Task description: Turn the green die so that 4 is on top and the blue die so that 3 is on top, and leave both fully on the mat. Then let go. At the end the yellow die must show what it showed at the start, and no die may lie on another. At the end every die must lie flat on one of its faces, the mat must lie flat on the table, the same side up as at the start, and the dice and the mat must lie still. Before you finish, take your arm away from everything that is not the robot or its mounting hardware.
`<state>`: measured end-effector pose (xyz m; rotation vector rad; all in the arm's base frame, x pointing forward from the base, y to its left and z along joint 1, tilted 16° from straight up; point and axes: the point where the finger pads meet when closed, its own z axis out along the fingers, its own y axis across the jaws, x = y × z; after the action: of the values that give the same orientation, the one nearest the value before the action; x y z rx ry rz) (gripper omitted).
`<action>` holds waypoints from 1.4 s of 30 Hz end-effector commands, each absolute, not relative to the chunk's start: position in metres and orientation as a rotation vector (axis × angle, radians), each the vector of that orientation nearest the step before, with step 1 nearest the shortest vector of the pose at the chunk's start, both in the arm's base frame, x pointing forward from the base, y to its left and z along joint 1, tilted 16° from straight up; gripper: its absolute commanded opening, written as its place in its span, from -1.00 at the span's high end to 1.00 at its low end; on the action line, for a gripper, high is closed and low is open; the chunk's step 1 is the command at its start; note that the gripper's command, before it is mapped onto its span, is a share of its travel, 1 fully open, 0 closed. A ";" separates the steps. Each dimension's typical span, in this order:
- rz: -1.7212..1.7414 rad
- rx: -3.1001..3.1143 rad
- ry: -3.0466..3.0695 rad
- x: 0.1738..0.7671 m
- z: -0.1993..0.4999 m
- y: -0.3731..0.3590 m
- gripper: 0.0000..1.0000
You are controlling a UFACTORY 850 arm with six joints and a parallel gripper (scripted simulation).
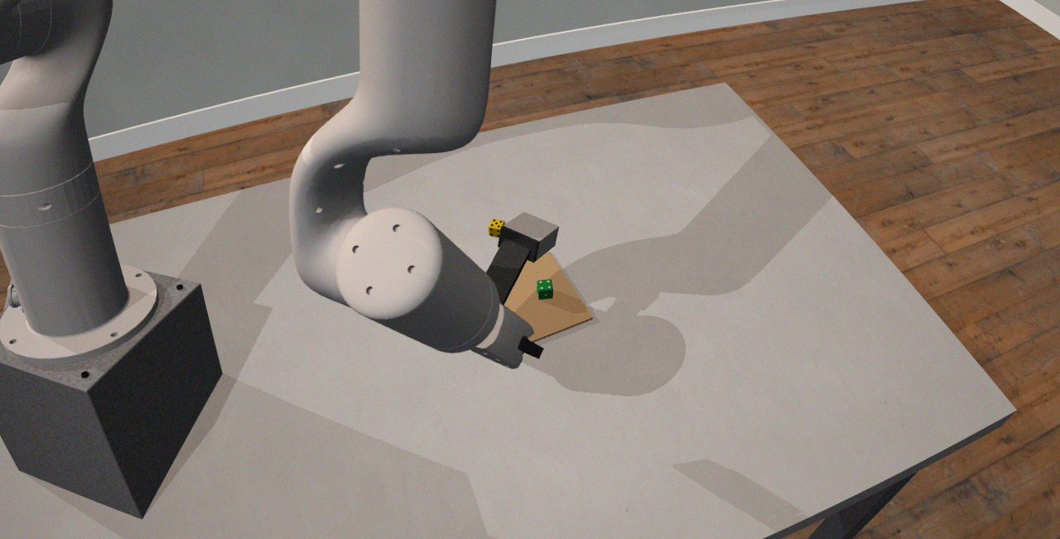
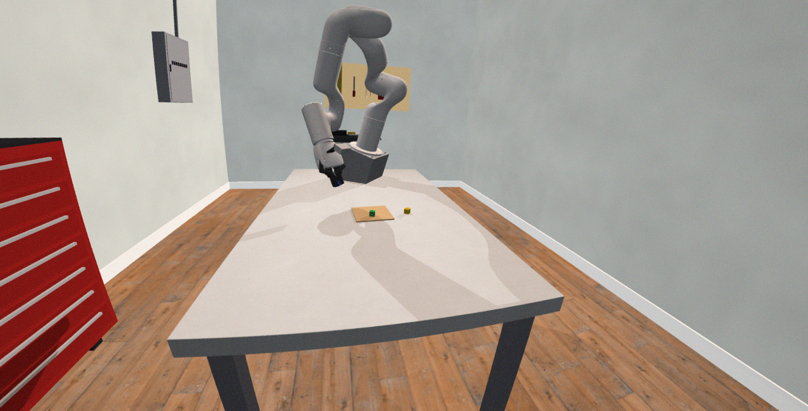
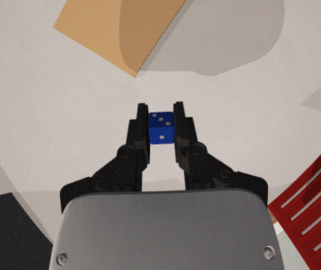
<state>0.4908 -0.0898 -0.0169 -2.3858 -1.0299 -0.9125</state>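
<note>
the gripper (image 1: 531, 348) (image 2: 337, 184) (image 3: 160, 115) has its fingers drawn fairly narrow around the blue die (image 2: 339, 184) (image 3: 161, 128), one on each side, holding it. the blue die is up in the air above the table (image 1: 741, 387) (image 2: 339, 295) (image 3: 55, 94), not on the mat (image 1: 566, 305) (image 2: 361, 216) (image 3: 93, 37). in the wrist view it shows three pips in a slanting row on one face and a single pip on the face next to it. the arm (image 1: 422, 54) (image 2: 330, 69) holds the gripper at a tilt, and the blue die is hidden in the top view.

the green die (image 1: 544, 289) (image 2: 371, 213) lies flat on the mat, well inside its edges, with four pips on top. the mat lies flat on the table, partly in shadow. the yellow die (image 1: 496, 227) (image 2: 406, 210) sits on the bare table beside the mat, apart from the green one; its pips are too small to read surely. a red cabinet (image 2: 50, 238) (image 3: 318, 195) stands beside the table.
</note>
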 end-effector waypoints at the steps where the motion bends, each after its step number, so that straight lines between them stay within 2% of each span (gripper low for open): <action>1: -1.111 -2.267 -0.972 0.489 -0.017 -0.090 0.69; 13: -1.451 -1.971 -0.822 0.484 -0.019 -0.093 0.69; 32: -1.494 -1.922 -0.801 0.484 -0.030 -0.091 0.69; 42: -1.494 -1.922 -0.801 0.489 -0.064 -0.082 0.69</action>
<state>0.4868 -0.0848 -0.0521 -1.9226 -0.8007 -1.4925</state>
